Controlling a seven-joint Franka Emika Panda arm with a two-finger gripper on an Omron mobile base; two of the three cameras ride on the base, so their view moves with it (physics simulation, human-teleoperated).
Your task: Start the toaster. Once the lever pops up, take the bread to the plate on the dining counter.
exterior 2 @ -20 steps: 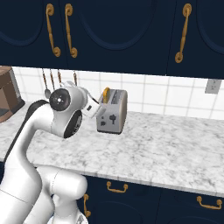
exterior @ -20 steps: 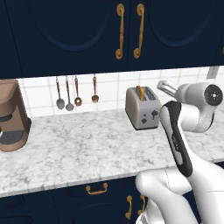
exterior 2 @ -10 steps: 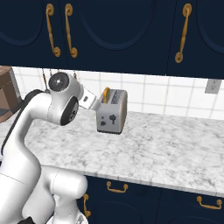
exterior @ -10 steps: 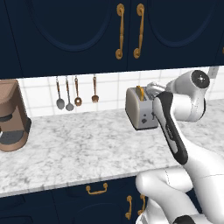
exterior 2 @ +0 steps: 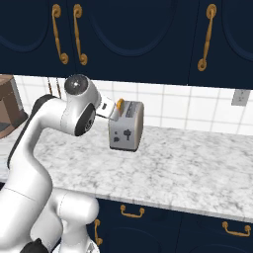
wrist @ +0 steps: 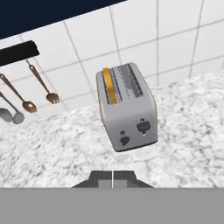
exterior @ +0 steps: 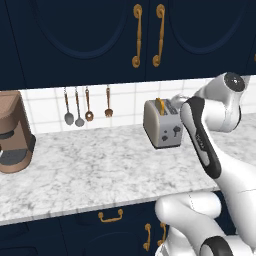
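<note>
The grey toaster (wrist: 129, 109) stands on the marble worktop near the tiled wall, also seen as the toaster (exterior: 161, 129) and the toaster (exterior 2: 126, 127). The bread (wrist: 108, 85) sits upright in one slot, its golden edge poking out as the bread (exterior: 160, 105) and the bread (exterior 2: 120, 103). The black lever (wrist: 143, 127) sits on the narrow face beside a dark knob. My gripper (wrist: 113, 178) is shut and empty, hovering in front of and above the toaster, apart from it. The plate and the dining counter are out of view.
A brown coffee machine (exterior: 14, 134) stands at the far left of the worktop (exterior: 90, 170). Spoons and a fork (exterior: 85, 106) hang on the wall. Navy upper cabinets (exterior: 100, 40) overhang the counter. A wall outlet (exterior 2: 240, 97) is at the right.
The arm's elbow has risen and the hand has swung closer to the toaster's top. The gripper has stayed shut. The toaster and bread have not moved.
</note>
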